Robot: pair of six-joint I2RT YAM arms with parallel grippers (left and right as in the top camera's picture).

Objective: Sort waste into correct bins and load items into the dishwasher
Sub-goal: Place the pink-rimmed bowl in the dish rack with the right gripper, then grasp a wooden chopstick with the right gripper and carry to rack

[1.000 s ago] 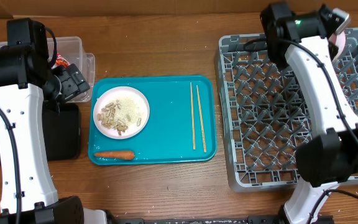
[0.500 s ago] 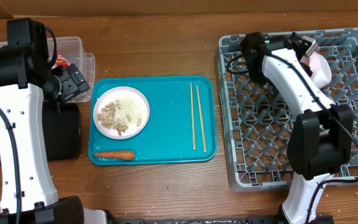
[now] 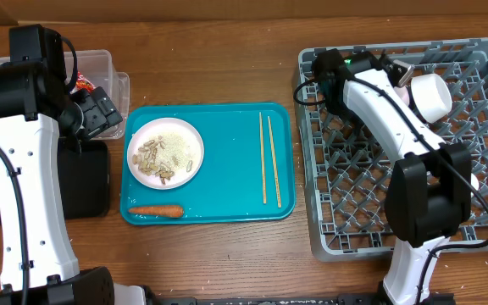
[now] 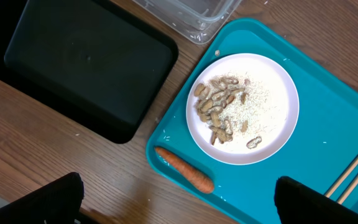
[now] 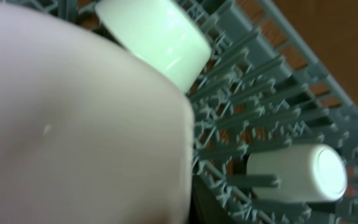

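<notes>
R gripper [image 3: 408,80] is over the far part of the grey dish rack [image 3: 354,212], tight against a white bowl [image 3: 431,96] in the rack. Bowl fills the wrist view, so can't tell if fingers are clamped or apart. 2nd bowl [image 5: 154,34] & cup [image 5: 303,175] lie among pegs. L gripper [image 4: 179,202] hangs left of teal tray [image 3: 227,119], fingers wide apart, empty. Plate [image 3: 166,152] w/ nut scraps, carrot [image 3: 155,210], chopsticks [image 3: 268,158] sit on teal tray.

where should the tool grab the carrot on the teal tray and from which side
Grip the carrot across its middle, coming straight down from above. It lies flat, lengthwise along the near rim of the teal tray, so a sideways approach would likely hit that rim. Its narrow round body suits a crosswise pinch.
</notes>
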